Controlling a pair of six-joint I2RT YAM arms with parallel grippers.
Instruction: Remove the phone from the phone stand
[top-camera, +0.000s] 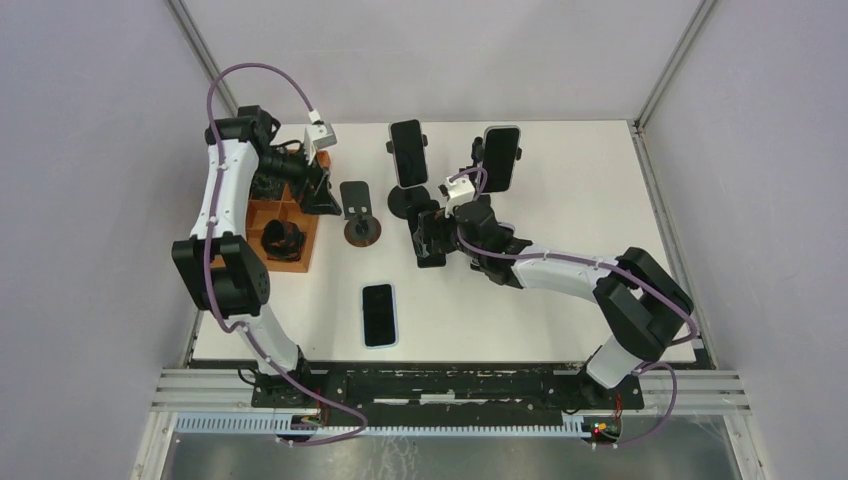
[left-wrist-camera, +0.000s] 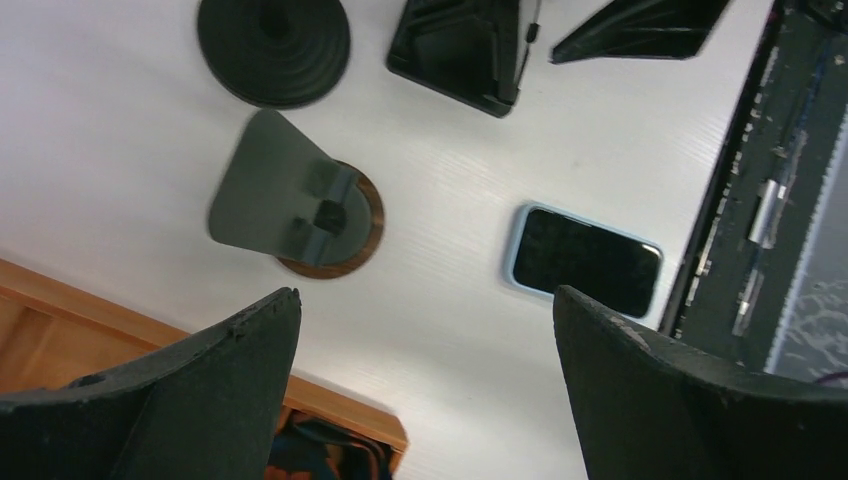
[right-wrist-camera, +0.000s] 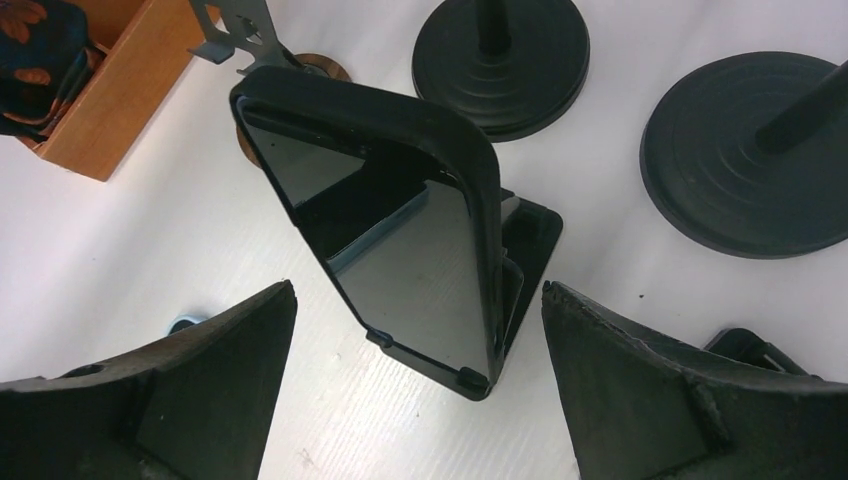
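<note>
A phone in a black case (right-wrist-camera: 400, 230) leans upright on a low black stand (right-wrist-camera: 530, 240) at the table's middle. My right gripper (right-wrist-camera: 418, 290) is open, its fingertips (right-wrist-camera: 230, 340) on either side of the phone's lower end, not touching it. In the top view the right gripper (top-camera: 431, 240) sits over this stand. My left gripper (top-camera: 322, 195) is open and empty, held above the table beside the wooden box; in its wrist view the left gripper (left-wrist-camera: 425, 305) frames bare table.
Two more phones stand on pole mounts at the back (top-camera: 408, 152) (top-camera: 500, 157). An empty grey stand on a wooden disc (top-camera: 358, 215) is left of centre. A blue-cased phone (top-camera: 378, 314) lies flat near the front. A wooden box (top-camera: 285, 225) sits at the left.
</note>
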